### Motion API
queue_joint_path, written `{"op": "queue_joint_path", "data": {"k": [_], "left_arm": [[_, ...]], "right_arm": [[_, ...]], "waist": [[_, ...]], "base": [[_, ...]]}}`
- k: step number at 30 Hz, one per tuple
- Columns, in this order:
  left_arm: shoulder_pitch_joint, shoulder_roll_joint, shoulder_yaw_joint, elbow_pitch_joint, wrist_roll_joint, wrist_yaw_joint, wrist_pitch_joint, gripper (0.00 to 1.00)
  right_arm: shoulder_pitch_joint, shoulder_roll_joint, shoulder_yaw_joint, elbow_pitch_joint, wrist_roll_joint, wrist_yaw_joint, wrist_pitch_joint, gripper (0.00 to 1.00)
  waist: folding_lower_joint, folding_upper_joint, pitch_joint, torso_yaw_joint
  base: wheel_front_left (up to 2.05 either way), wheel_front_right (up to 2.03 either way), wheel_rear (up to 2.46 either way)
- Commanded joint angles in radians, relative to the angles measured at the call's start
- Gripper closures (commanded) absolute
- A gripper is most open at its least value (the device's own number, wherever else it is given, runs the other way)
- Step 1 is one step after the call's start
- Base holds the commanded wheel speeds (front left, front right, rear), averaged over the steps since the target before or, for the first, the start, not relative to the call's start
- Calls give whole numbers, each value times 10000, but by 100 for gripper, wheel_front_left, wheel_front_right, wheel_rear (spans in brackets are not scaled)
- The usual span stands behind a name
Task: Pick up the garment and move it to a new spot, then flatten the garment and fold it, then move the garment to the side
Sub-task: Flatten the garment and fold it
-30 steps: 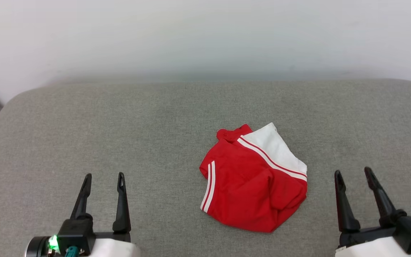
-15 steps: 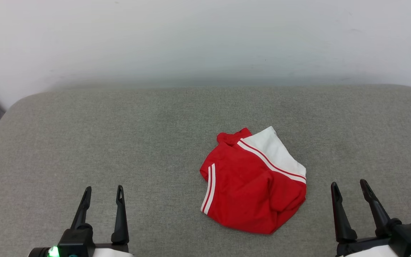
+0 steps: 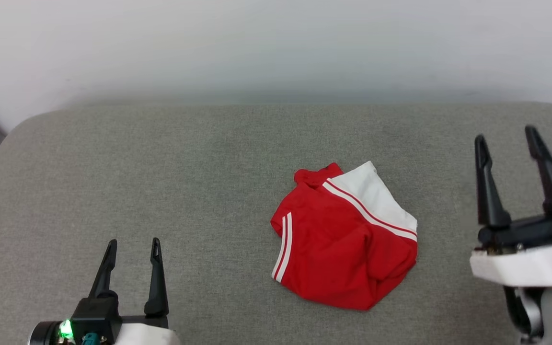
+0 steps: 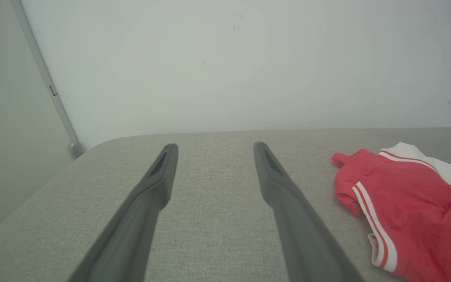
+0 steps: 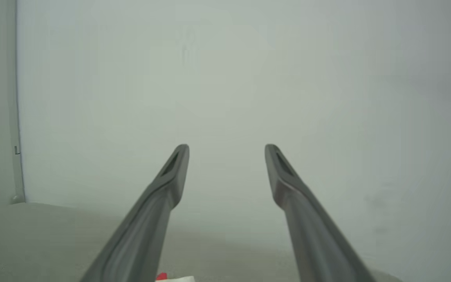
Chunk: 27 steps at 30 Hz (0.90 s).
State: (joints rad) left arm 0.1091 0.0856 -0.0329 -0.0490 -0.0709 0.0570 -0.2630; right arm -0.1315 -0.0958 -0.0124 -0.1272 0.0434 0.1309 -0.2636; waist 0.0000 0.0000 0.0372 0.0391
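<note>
The garment (image 3: 345,239) lies crumpled on the grey cushion (image 3: 161,167), a little right of the middle, with no clear long axis. It is to the left of the right gripper (image 3: 505,135), which is nearer; the left gripper (image 3: 133,241) is well apart. Both grippers are spread wide, holding nothing.

No text, label, brand, number or sign can be read. A small dark mark (image 5: 16,150) is seen on the pale wall strip (image 5: 15,117) in the right wrist view, too small to be made out.
</note>
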Motion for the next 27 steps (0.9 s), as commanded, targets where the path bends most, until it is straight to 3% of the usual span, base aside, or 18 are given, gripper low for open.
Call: {"op": "queue_joint_path", "data": {"k": [1,7,12,17,21,27], "left_arm": [[-172,-35,18,-33,62,-42,-26,0],[-597,-173,49,-60,79,-216,-26,0],[-930,-257,1,-143,90,-235,-26,0],[-1305,-315,-132,-216,44,-271,-26,0],[-1599,-339,-247,-295,-20,-241,-26,0],[-2235,-358,-497,-455,-223,-55,-26,0]], "right_arm": [[-374,-191,68,-42,-64,-3,-19,0],[-2965,-1578,1045,787,27,-3,-19,0],[-5043,-2966,2831,2599,861,-3,714,0],[-6835,-4400,5436,3651,2510,-3,3455,0],[-7918,-5489,7851,3710,4509,-4,6178,0],[-9391,-6271,10268,3772,7518,-4,9641,0]], "waist": [[0,0,154,49],[0,0,806,148],[0,0,1385,269],[0,0,1933,450],[0,0,2371,595],[0,0,3436,883]], "base": [[0,0,0],[0,0,0],[0,0,0],[0,0,0],[0,0,0],[0,0,0]]}}
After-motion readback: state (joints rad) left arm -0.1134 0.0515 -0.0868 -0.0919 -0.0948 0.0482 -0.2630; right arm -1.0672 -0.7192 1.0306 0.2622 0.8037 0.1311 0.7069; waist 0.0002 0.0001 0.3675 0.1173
